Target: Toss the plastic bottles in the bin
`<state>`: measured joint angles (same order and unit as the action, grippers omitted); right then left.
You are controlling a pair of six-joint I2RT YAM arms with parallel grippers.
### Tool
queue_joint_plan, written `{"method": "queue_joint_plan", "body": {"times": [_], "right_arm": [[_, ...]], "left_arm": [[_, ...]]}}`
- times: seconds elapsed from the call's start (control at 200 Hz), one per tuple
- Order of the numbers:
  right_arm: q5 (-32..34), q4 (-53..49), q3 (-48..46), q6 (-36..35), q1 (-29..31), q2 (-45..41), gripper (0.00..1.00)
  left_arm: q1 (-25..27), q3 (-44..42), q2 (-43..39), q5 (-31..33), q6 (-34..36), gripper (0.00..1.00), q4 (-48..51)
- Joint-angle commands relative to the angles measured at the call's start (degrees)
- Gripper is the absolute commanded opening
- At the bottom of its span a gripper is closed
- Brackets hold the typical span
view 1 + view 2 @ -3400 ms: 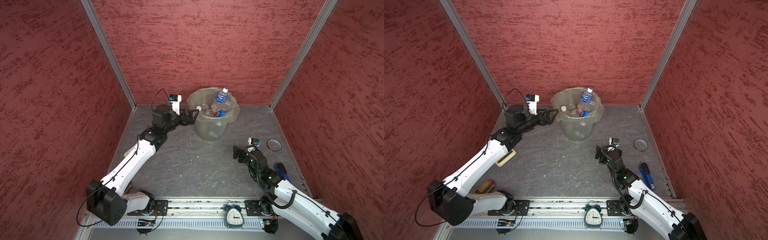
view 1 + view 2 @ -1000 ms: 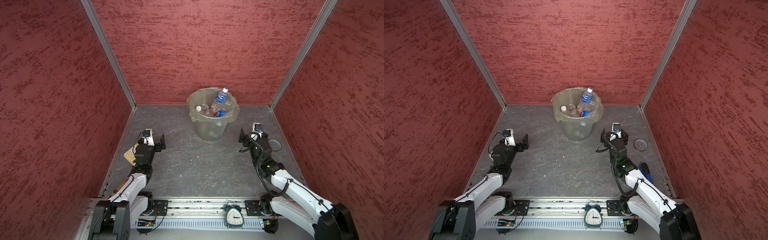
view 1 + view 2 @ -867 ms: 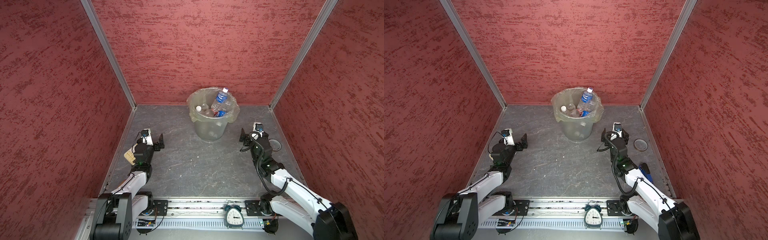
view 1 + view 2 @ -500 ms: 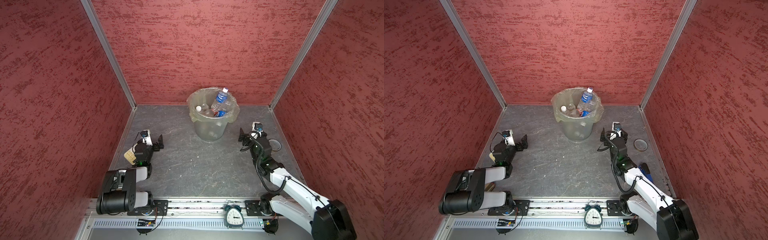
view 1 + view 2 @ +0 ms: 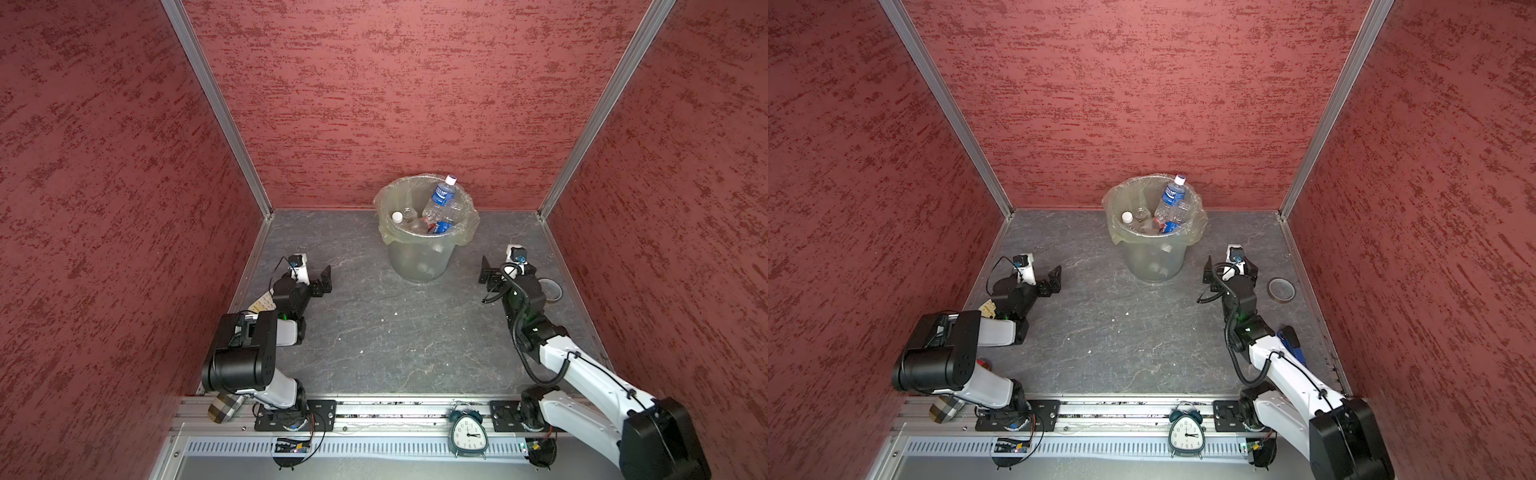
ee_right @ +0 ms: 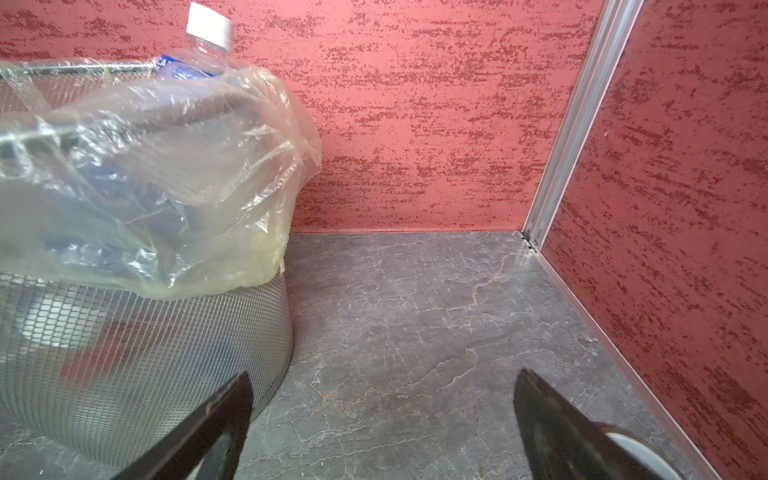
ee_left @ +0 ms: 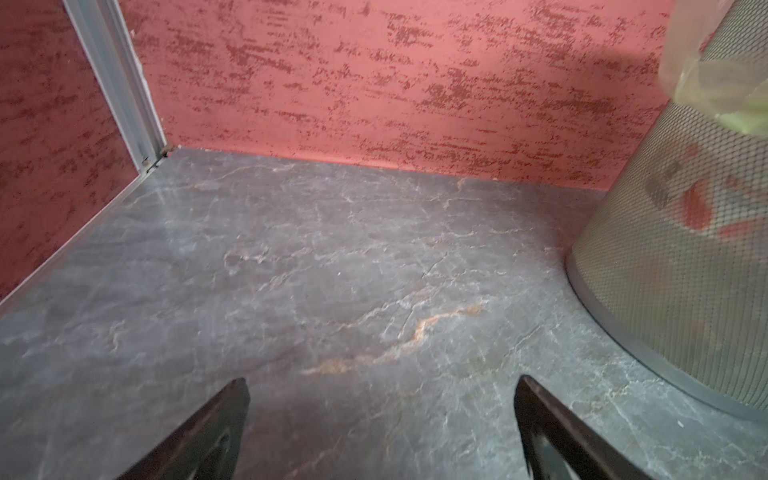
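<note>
There are two grippers, one bin and one heap of bottles. At the near left corner a single checked roll (image 5: 222, 409) lies by the rail. Farther in, one cream calculator (image 5: 262, 305) lies against the left wall, partly hidden under the arm. The left gripper (image 5: 315, 275) hangs low over the grey floor, its jaws spread wide with nothing between them.

At the far centre, close to the back wall, stands the bin (image 5: 417, 262), with a clear bag folded over its rim. The plastic bottles (image 5: 441, 195) lie inside it. At least five show, and one with a white cap and blue label pokes above the rim. More blur through the wall, so I cannot tell the full count.

One alarm clock (image 5: 468, 434) stands on the near rail. To the right of the bin, the right gripper (image 5: 507, 270) is likewise wide open and empty. One tape roll (image 5: 550, 289) lies just to its right, and one blue tool (image 5: 1292, 345) lies nearer, beside that arm.
</note>
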<state>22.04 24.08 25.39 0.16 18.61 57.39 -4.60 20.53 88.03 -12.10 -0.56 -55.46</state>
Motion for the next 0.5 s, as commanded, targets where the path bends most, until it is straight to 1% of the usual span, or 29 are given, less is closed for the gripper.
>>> {"method": "queue_joint_plan", "body": {"times": [0.0, 0.105, 0.18, 0.24, 0.366, 0.496], "right_arm": [[-1.2, 3.6, -0.5, -1.6, -2.0, 0.8, 0.98], [-3.2, 4.7, -1.2, -0.9, -5.1, 2.2, 0.98], [-5.6, 6.3, -1.7, 0.9, -7.7, 4.5, 0.98], [-7.1, 7.2, -1.7, 1.4, -8.7, 6.7, 0.98], [-6.2, 10.6, -1.7, 0.2, -9.4, 10.6, 0.98], [-7.0, 13.0, -0.9, -0.7, -11.7, 14.5, 0.98]], "left_arm": [[0.9, 0.9, -0.3, 1.0, 2.0, 0.99, 4.3], [1.0, 1.0, -0.3, 1.0, 1.9, 0.99, 4.2], [0.9, 1.0, -0.2, 1.0, 1.9, 0.99, 4.1], [0.9, 1.0, -0.2, 1.0, 1.9, 1.0, 4.0], [0.9, 1.0, -0.2, 1.0, 1.8, 0.99, 4.1], [0.9, 1.0, -0.2, 1.0, 1.9, 0.99, 4.1]]}}
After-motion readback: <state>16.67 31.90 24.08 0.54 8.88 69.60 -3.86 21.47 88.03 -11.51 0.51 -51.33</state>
